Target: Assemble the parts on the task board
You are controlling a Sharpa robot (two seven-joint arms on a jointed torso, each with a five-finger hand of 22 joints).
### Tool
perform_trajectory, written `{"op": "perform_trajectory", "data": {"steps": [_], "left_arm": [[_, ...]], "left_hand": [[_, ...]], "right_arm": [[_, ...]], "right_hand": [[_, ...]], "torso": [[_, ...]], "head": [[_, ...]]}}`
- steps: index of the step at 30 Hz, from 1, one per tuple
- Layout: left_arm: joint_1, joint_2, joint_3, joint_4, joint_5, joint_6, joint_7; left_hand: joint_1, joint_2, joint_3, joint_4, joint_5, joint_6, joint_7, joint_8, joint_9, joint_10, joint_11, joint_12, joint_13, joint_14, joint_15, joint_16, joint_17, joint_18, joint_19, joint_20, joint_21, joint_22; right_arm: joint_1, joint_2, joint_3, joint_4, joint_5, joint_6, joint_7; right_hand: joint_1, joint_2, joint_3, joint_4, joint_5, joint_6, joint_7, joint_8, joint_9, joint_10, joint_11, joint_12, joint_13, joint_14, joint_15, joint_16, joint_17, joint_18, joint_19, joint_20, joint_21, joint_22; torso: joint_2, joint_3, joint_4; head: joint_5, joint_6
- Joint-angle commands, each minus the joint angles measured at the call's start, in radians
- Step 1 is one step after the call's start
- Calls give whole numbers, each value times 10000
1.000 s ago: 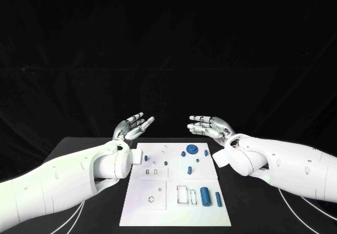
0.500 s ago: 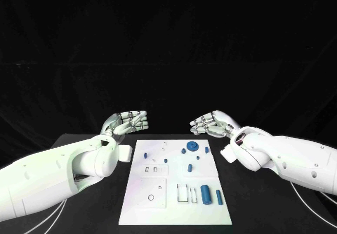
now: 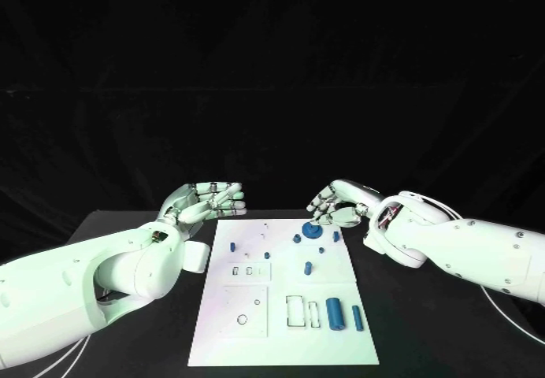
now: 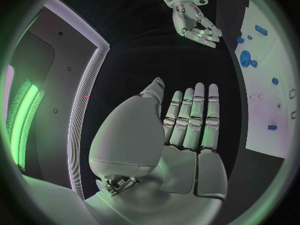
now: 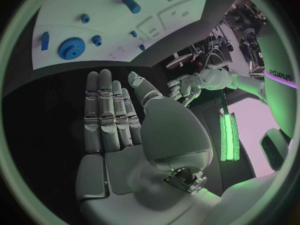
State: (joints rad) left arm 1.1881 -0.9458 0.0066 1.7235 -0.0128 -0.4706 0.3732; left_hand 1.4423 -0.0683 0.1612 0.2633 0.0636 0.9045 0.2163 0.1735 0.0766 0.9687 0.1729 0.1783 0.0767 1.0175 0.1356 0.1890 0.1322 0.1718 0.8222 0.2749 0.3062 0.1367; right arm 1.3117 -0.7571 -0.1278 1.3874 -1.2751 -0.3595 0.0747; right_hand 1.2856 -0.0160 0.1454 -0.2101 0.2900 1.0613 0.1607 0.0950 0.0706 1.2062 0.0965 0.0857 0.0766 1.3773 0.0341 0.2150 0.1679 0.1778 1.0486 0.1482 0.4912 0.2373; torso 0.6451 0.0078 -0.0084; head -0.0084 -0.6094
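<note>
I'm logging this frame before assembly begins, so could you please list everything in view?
board: one, white, middle of the table.
gear: one, blue, far end of the board, just before the right hand's fingers.
cylinder: one, blue, largest part, near right of the board.
rod: one, blue, right beside the cylinder.
small parts: several, blue, scattered over the far half.
table: one, black, under the board.
left hand: silver, empty, above the board's far left corner.
right hand: silver, empty, over the far right.

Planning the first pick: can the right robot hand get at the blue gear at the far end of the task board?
Probably yes. The right robot hand hovers only partly open beside the blue gear, which lies exposed on the task board; nothing stands between them.
</note>
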Motion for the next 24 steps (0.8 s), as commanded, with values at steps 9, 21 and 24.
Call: {"op": "perform_trajectory", "data": {"steps": [9, 21, 24], "left_arm": [[139, -236, 86, 547, -121, 455, -63], [163, -292, 105, 695, -122, 547, -70], [164, -302, 106, 738, -122, 542, -55]], "left_hand": [[92, -16, -8, -55, -21, 46, 11, -10, -11, 26, 3, -50, -8, 30, 1, 17, 21, 129, 116, -5, 78, 21], [84, -31, -31, -54, -21, -2, 38, -67, -31, -41, 32, -120, -27, -14, 23, -26, 28, 123, 133, -14, 103, 25], [84, -31, -31, -55, -21, -5, 41, -70, -32, -44, 34, -124, -28, -18, 25, -29, 28, 122, 133, -14, 103, 25]], "right_arm": [[99, 480, 4, -124, -3613, 318, -1963], [73, 1155, -1, -755, -3812, 671, -2063], [65, 1232, -2, -827, -3840, 775, -2079]], "right_hand": [[-90, -320, 48, 263, 180, 65, -199, -134, 0, -85, -157, -177, 160, 1321, -407, 1874, 1911, 20, 957, -485, 1643, 1128], [-80, -576, 614, 682, 184, 10, -179, -227, 9, -523, -130, -66, 346, 1231, -364, 6605, 6194, -451, 1797, -503, 5448, 5625], [-52, -613, 723, 756, 231, 23, -173, -220, 14, -579, -128, -57, 367, 1298, -349, 7733, 7256, -602, 2150, -487, 6296, 6738]], "torso": [[612, 80, 84], [897, 106, 123], [938, 107, 152]], "head": [[-88, 220], [-123, 277], [-158, 261]]}}
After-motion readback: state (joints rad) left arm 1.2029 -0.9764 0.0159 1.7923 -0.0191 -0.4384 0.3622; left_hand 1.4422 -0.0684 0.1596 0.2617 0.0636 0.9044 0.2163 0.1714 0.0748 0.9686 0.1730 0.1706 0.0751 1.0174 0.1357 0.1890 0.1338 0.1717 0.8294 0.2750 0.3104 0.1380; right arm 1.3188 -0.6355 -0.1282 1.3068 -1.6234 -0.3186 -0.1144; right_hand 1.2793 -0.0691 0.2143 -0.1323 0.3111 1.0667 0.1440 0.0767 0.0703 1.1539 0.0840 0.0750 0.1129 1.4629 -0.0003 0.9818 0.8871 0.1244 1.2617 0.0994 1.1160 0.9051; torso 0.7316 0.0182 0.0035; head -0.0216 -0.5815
